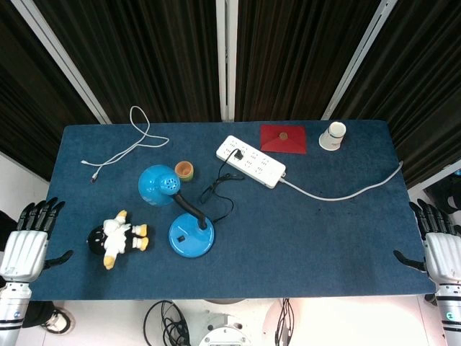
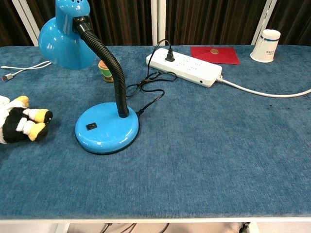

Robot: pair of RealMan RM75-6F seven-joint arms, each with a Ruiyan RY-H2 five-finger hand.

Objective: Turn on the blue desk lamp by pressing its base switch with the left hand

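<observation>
The blue desk lamp stands left of the table's middle, its round base [image 1: 191, 238] [image 2: 107, 128] near the front and its shade [image 1: 159, 184] [image 2: 66, 38] bent toward the back left on a black gooseneck. A small black switch [image 1: 181, 238] [image 2: 91, 126] sits on the base's left side. My left hand [image 1: 29, 241] hangs open off the table's left edge, far from the lamp. At the right edge my right hand [image 1: 438, 246] is open too. The chest view shows neither hand.
A penguin plush toy [image 1: 117, 238] [image 2: 22, 121] lies left of the base. A white power strip [image 1: 251, 161] [image 2: 184, 66] holds the lamp's plug. Also present: a small orange cup [image 1: 184, 170], a white cable [image 1: 122, 148], a red envelope [image 1: 282, 138], a paper cup [image 1: 333, 135].
</observation>
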